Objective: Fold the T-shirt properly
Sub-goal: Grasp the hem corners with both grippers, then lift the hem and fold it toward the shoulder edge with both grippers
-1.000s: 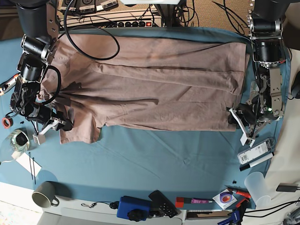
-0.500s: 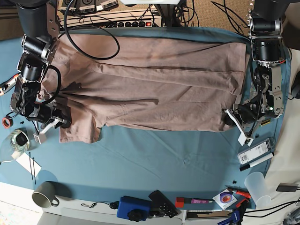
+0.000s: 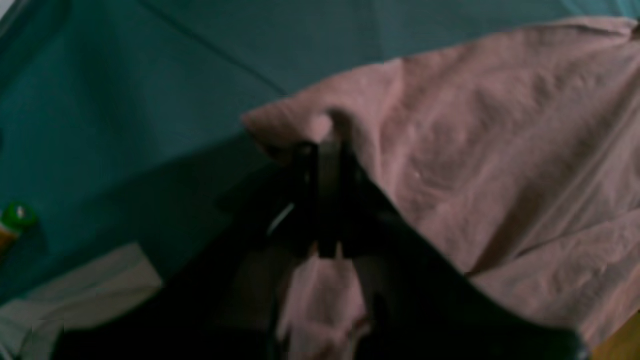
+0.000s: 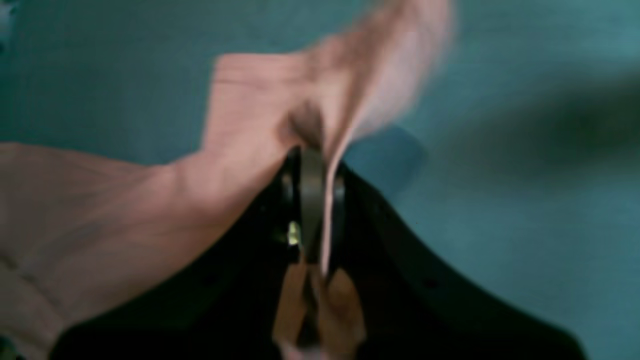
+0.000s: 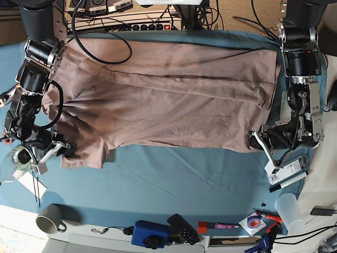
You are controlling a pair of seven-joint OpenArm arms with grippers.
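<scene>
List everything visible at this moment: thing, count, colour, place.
T-shirt: one, dusty pink, spread across the table's far half
table cover: one, teal
mug: one, grey, near corner on the view's left
plastic cup: one, clear, near corner on the view's right
power strip: one, behind the table
blue box: one, near edge
left gripper: shut on the T-shirt's corner
right gripper: shut on the T-shirt's sleeve

Both wrist views were motion-blurred, but you could still read the cloth edges of the T-shirt (image 4: 240, 115) at either pinch. In base view, the right gripper (image 5: 67, 151) sat in plain view.
</scene>
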